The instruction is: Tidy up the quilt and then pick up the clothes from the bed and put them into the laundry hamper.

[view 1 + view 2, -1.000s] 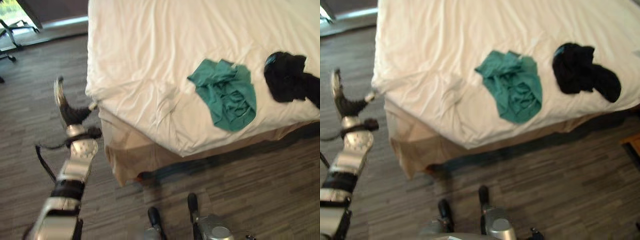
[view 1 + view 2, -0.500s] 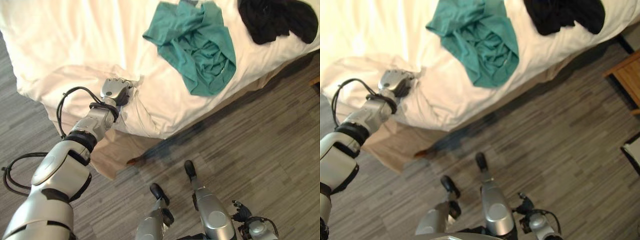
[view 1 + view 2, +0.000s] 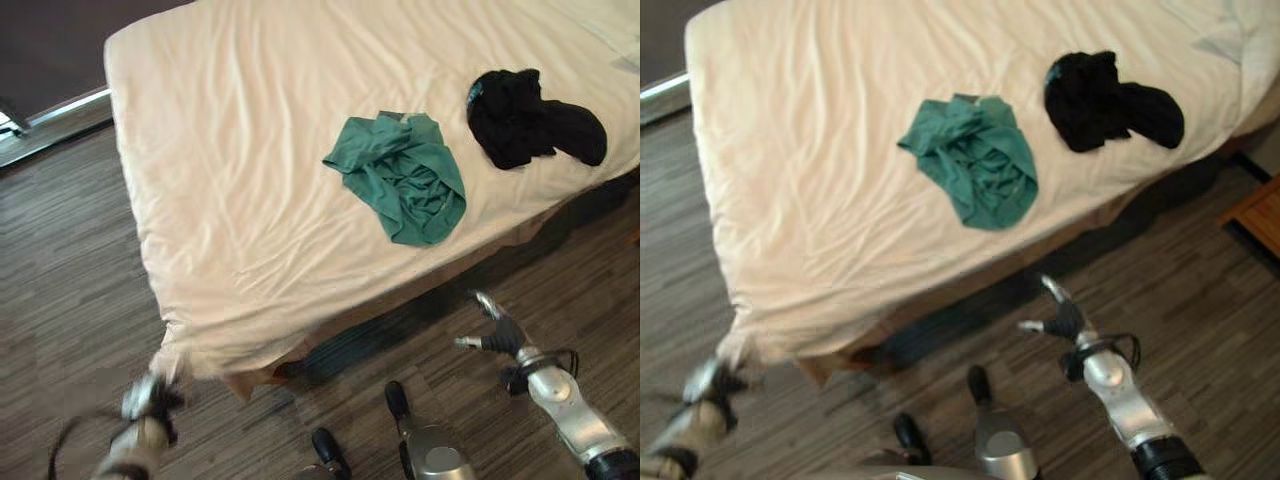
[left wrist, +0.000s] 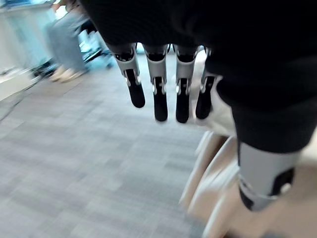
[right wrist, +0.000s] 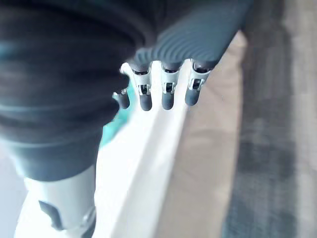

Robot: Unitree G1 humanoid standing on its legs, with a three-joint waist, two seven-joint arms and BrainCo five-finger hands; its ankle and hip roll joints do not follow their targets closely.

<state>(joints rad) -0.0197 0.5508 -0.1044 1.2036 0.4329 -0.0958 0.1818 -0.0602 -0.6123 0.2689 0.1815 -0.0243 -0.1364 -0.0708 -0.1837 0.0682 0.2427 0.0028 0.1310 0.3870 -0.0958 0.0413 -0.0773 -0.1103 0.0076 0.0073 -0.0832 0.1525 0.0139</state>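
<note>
Quilt (image 3: 260, 170) lies spread flat, long axis running up the bed.

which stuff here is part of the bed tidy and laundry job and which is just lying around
Part of the job:
quilt, spread over the bed
green garment, crumpled on the quilt
black garment, crumpled on the quilt near the bed's edge
left robot hand, open, by the quilt's corner
right robot hand, open, over the floor

Just lying about:
wooden furniture on the floor

My arms are silver-grey, each hand (image 4: 163, 94) silver-fingered with dark tips, under a dark ribbed cover.
</note>
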